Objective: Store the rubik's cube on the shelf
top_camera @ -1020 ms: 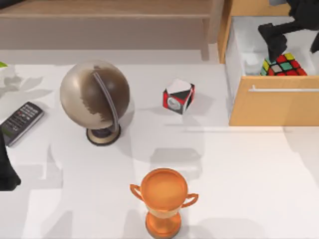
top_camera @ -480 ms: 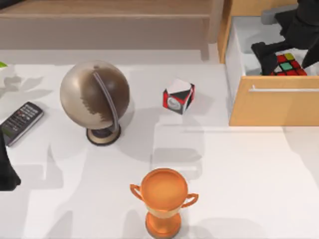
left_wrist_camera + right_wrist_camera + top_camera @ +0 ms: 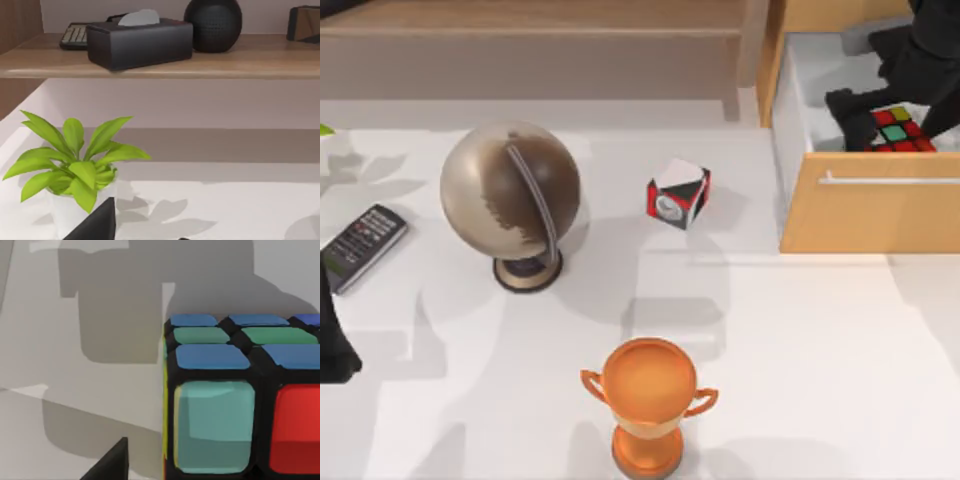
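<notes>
The rubik's cube (image 3: 897, 132) lies inside the open drawer (image 3: 795, 100) of the orange-tan cabinet at the table's right. My right gripper (image 3: 895, 112) hangs over it, open, with one finger (image 3: 847, 112) on the cube's left and the other on its right. Up close, the cube (image 3: 240, 405) shows teal, red, blue and green stickers, and one black fingertip (image 3: 112, 465) stands a little apart from its side. The light-brown shelf (image 3: 530, 30) runs along the back. My left arm (image 3: 332, 340) is parked at the left edge, one finger (image 3: 97, 225) in view.
On the table stand a globe (image 3: 510, 195), a red-black-white dial cube (image 3: 677, 193), an orange trophy (image 3: 648, 400) and a remote (image 3: 362, 245). A potted plant (image 3: 75, 170) sits near the left arm. The shelf board (image 3: 225, 65) carries a tissue box (image 3: 140, 42), keyboard and round black speaker.
My right gripper has shifted left and come down over the rubik's cube, covering more of its top. The cube and the left arm have not moved.
</notes>
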